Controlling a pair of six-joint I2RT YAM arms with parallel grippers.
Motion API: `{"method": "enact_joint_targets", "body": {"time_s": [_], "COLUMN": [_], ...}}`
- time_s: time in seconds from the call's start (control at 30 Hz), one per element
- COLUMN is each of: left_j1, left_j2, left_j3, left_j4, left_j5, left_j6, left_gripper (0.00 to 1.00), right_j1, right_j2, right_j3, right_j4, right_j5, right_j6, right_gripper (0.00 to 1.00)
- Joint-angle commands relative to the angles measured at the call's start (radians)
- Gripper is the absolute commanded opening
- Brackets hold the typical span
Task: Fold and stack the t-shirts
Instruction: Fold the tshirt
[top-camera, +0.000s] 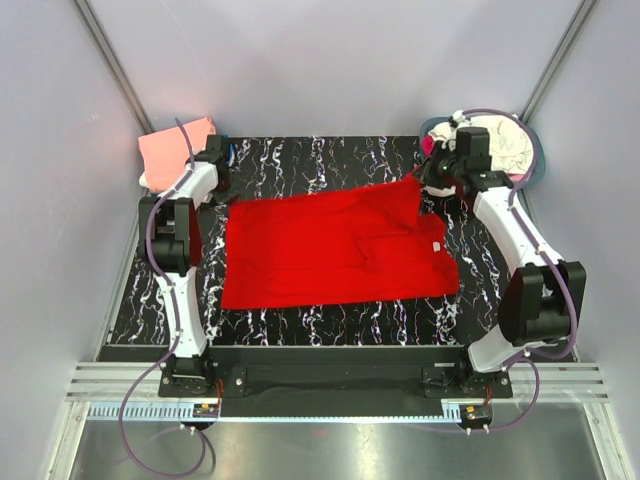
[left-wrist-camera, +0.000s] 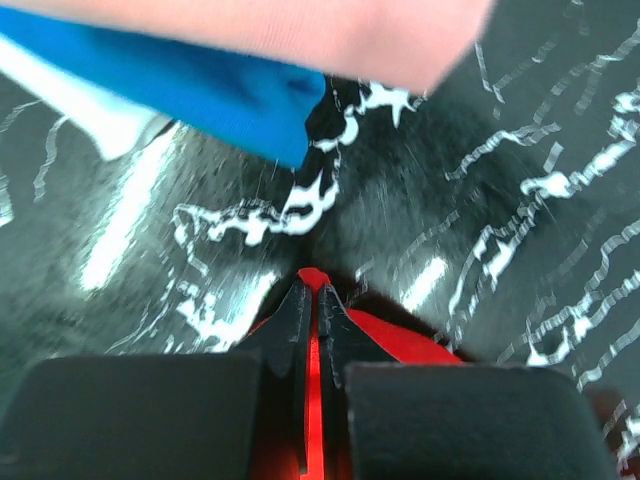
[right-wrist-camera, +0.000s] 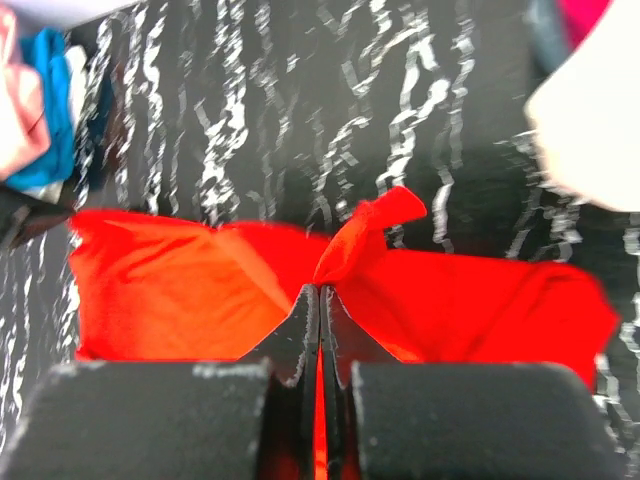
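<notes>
Clearly, both grippers are clamped on the one red t-shirt (top-camera: 330, 250), spread on the table (top-camera: 330, 320) between them: the left gripper (left-wrist-camera: 312, 288) pinches a small red tip, the rest hidden under the gripper itself, and the right gripper (right-wrist-camera: 320, 292) pinches a raised fold. Just beyond the left gripper lie one salmon-pink t-shirt (top-camera: 175, 150) and one blue t-shirt (left-wrist-camera: 230, 95), blurred and cut off; just beyond the right gripper the basket (top-camera: 540, 163) holds pale shirts (top-camera: 505, 140) whose number I cannot tell.
</notes>
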Motion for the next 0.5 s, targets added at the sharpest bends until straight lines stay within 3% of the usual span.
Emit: {"method": "enact_joint_targets", "body": {"time_s": [0.0, 0.27, 0.47], "left_j1": [-0.003, -0.011, -0.015], "left_j2": [-0.143, -0.252, -0.28], "left_j3": [-0.025, -0.123, -0.124], "left_j4": [-0.009, 0.025, 0.001], "left_j5": [-0.023, -0.035, -0.047], "left_j6": [0.055, 0.122, 0.141], "left_gripper": [0.0, 0.0, 0.0], "right_j1": [-0.029, -0.037, -0.044], "right_j2": [0.01, 0.008, 0.17], "right_j3": [0.05, 0.012, 0.176], "right_j4": [-0.044, -0.006, 0.022], "right_j5": [0.031, 0.133, 0.156], "right_j6": [-0.027, -0.053, -0.07], "right_gripper": [0.0, 0.0, 0.0]}}
